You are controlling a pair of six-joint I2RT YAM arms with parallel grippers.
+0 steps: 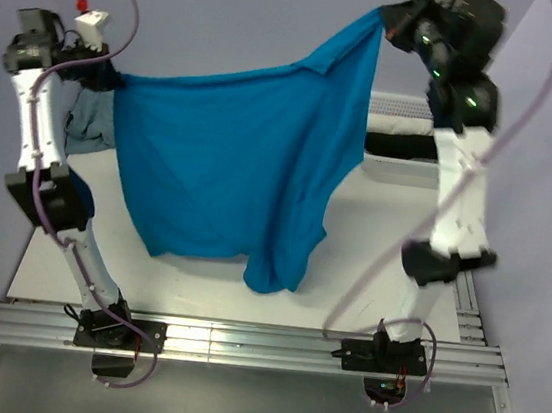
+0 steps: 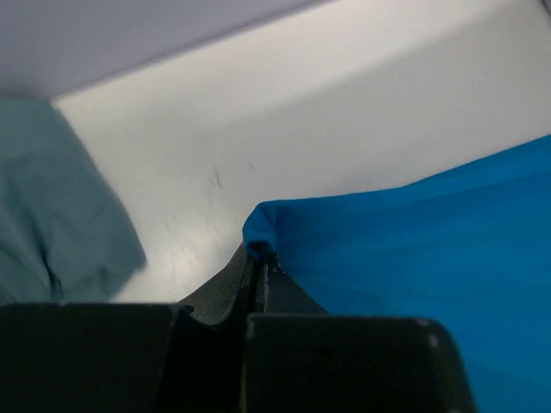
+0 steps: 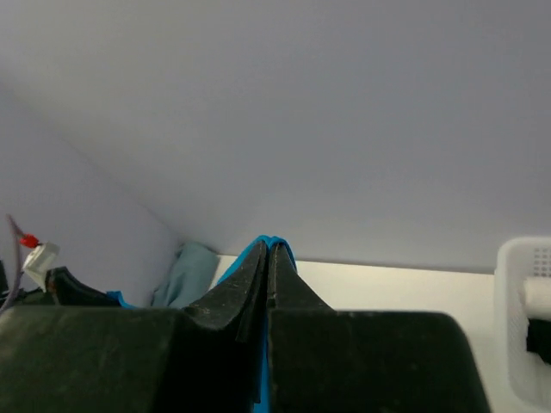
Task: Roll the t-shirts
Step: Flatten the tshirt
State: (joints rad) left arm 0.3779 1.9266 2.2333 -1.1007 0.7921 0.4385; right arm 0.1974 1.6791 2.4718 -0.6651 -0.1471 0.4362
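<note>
Hanging t-shirt (image 1: 231, 161) shows whole only from above.

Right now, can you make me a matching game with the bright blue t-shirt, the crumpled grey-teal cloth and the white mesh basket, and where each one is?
Things:
1. bright blue cotton t-shirt
2. crumpled grey-teal cloth
3. white mesh basket

Places:
A. at the table's far right
B. at the table's far left
C. hanging between left gripper and right gripper

Pairs: 1-C, 2-B, 3-A.
</note>
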